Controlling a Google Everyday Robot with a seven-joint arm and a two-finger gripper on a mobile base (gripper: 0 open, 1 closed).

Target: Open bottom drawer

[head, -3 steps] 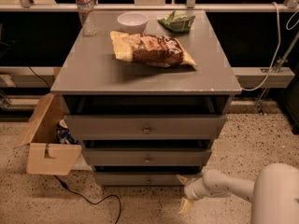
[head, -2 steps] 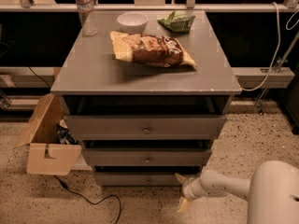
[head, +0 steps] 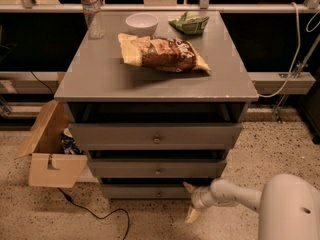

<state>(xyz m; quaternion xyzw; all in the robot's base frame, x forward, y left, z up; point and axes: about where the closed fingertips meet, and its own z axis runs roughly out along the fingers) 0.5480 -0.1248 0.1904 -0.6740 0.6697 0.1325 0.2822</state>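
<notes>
The bottom drawer [head: 135, 192] is the lowest and narrowest grey front of the cabinet, with a small round knob [head: 159, 194] at its centre. It stands only slightly out, like the two fronts above. My gripper [head: 189, 201] is low near the floor at the drawer's right end, to the right of the knob. It is open: the upper fingertip [head: 187, 186] is at the drawer's top right edge and the lower fingertip [head: 192, 215] hangs near the floor. It holds nothing.
The middle drawer [head: 158, 168] and top drawer [head: 155, 136] sit above. The cabinet top [head: 100, 74] bears a chip bag [head: 162, 53], a bowl [head: 141, 23], a water bottle [head: 92, 10] and a green bag [head: 190, 23]. An open cardboard box [head: 50, 149] and a black cable [head: 95, 215] lie at left.
My gripper has moved left and slightly up, closer to the bottom drawer's right end. The drawers have not moved.
</notes>
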